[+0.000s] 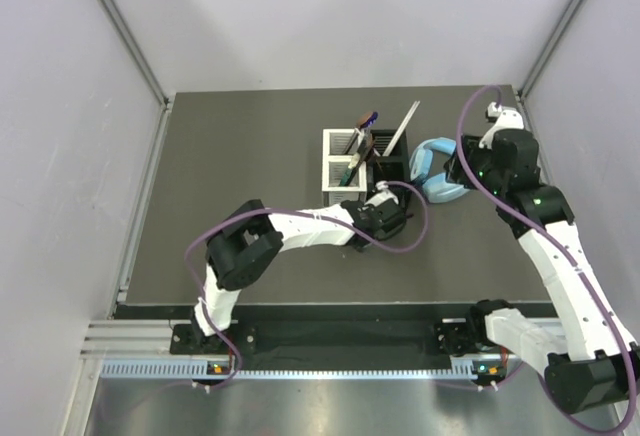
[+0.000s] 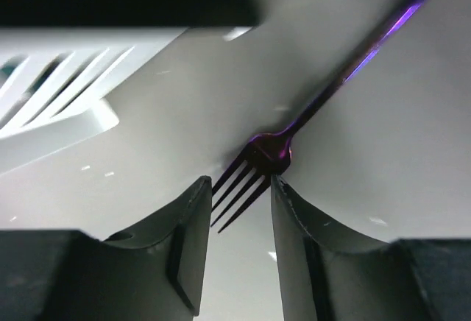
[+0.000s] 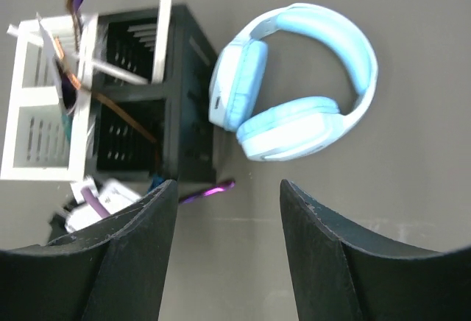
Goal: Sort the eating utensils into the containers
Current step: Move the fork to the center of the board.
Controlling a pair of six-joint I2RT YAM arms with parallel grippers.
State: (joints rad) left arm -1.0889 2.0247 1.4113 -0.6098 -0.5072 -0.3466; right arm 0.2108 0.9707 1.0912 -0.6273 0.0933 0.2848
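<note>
The dark worktop (image 1: pixel 240 156) carries a white caddy (image 1: pixel 327 161) and a black caddy (image 1: pixel 390 159) side by side, with utensils (image 1: pixel 360 141) leaning in them and light-blue headphones (image 1: pixel 432 171) just beside the black one. The right pincer (image 3: pixel 228 185) hangs spread and empty. The left pincer (image 2: pixel 241 182), spread, straddles the tines of a purple fork (image 2: pixel 272 152) lying flat near the caddies.
</note>
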